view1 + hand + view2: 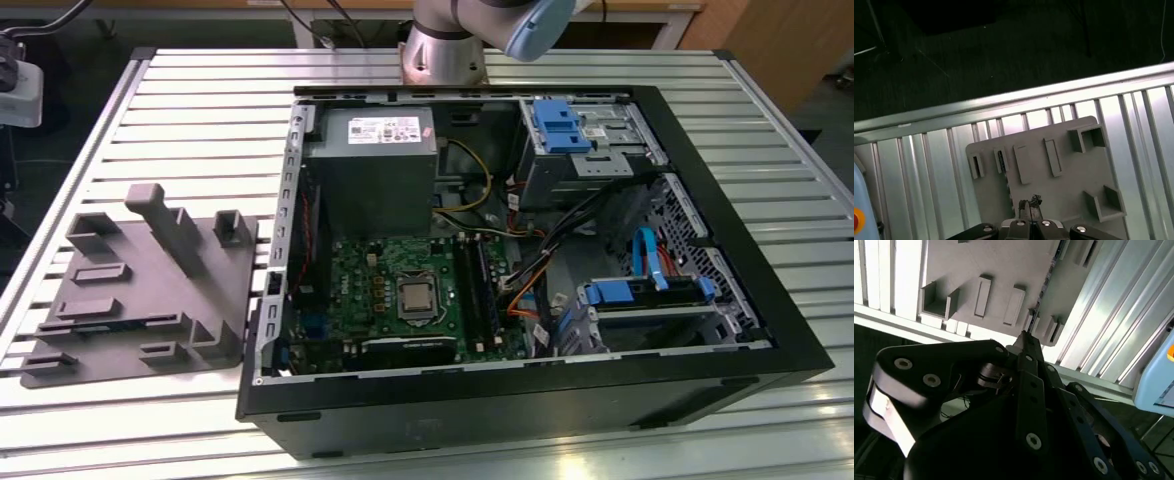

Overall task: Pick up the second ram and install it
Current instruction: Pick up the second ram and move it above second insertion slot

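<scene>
Hovering well above the grey tray (1074, 175), with the gripper (1029, 203) aimed down at it and, judging by both wrist views, closed or very nearly so, tips together and clasping nothing. Poised this high most likely to take in the whole tray and line up before any descent. Standing on edge in a long narrow groove of the tray: the second ram (1045, 284), a thin dark strip flecked with small chips, not yet lifted, one end tucked into a raised holder. Propped upright like that presumably to offer its two flat faces to a pinch from above, instead of lying flat against the plastic. Seems to sit just beside the line of the tips rather than directly under them, though hard to judge from such an angle. To the exterior view's right of the tray, on the slatted metal table (160, 90), the open computer case (534, 400), laid on its side with the panel off, leaving the green motherboard (374, 275) facing up and the long black memory slots (475, 285) reachable from straight overhead. Impossible to tell about anything already seated in those slots. Tray and case set near each other, probably to keep the carry short.
</scene>
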`<state>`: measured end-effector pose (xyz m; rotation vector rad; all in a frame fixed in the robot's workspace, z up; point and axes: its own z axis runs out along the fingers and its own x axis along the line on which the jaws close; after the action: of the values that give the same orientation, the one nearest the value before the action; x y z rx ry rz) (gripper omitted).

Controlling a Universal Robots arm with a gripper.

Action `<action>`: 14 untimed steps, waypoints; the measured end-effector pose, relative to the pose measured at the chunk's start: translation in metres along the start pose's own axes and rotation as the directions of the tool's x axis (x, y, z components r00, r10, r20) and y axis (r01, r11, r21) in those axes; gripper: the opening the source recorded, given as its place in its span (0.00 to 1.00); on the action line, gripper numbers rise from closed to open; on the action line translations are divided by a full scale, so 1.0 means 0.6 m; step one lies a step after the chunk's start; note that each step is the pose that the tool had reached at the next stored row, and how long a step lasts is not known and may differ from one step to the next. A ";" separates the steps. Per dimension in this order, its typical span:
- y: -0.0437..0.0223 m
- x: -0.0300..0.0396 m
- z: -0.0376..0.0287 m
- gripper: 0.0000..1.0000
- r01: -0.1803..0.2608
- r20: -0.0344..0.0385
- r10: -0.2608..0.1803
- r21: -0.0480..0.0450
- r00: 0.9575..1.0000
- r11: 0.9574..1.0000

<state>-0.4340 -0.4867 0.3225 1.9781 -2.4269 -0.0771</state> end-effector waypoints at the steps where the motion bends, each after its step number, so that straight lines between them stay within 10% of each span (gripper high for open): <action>1: 0.000 0.000 0.000 0.11 0.012 0.000 -0.012 0.000 1.000 1.000; 14: 0.000 0.000 0.001 0.11 0.087 -0.004 -0.087 -0.002 0.996 0.996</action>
<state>-0.4340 -0.4867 0.3220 2.0804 -2.3370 -0.0763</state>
